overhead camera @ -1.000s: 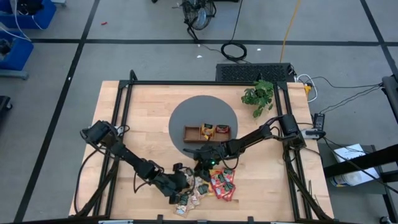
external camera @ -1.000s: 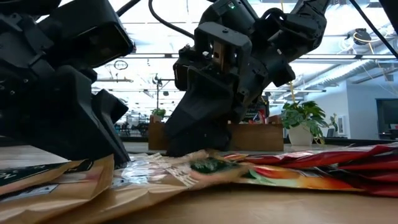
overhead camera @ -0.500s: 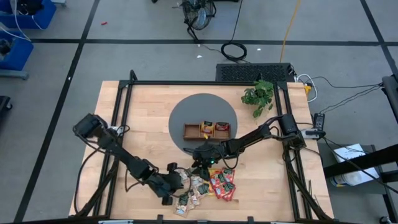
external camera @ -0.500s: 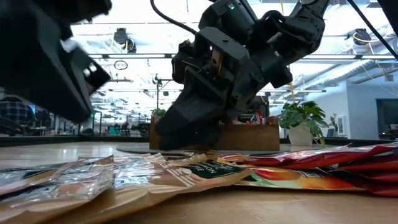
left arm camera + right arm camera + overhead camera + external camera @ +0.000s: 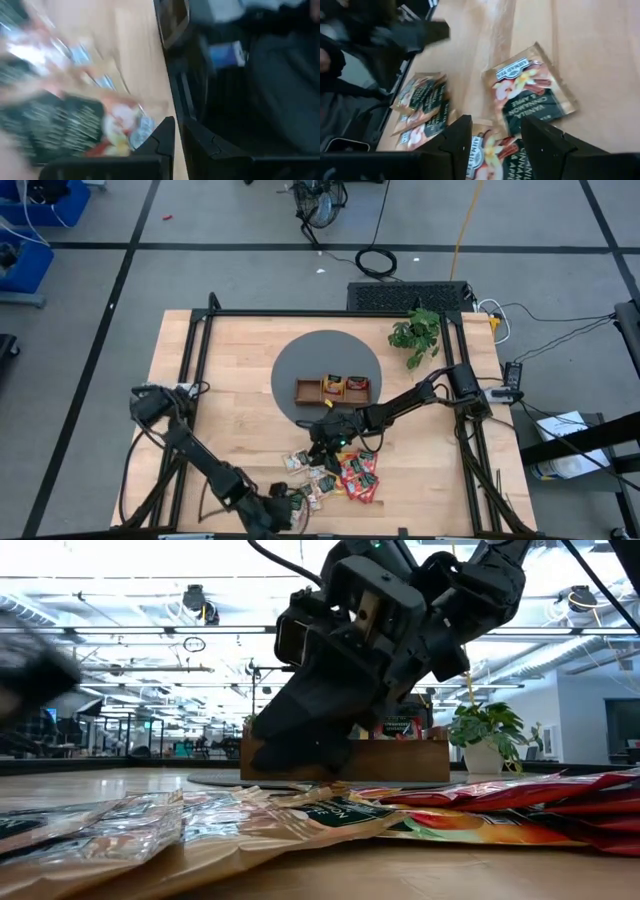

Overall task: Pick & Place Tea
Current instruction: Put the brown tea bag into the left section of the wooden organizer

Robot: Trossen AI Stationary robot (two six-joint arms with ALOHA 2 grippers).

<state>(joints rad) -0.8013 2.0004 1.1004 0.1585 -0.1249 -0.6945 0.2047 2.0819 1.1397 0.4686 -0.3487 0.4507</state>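
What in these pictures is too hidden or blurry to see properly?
- Left pincer: smeared by motion in the low view; whether it holds a sachet is unclear.
- Wooden tray: low view, left part hidden behind the right arm.
- Tray contents: high view, too small to read.
- Red sachets: low view, seen edge-on.

- The table (image 5: 230, 380) is pale wood, smooth and matt, with visible grain.
- The tea sachets (image 5: 300, 815) look like glossy foil-paper with crinkled sealed edges.
- The tray (image 5: 310, 392) is brown wood.
- The round mat (image 5: 300, 360) under it is matt grey.
- The right gripper (image 5: 496, 145) has dark matt plastic-looking fingers.
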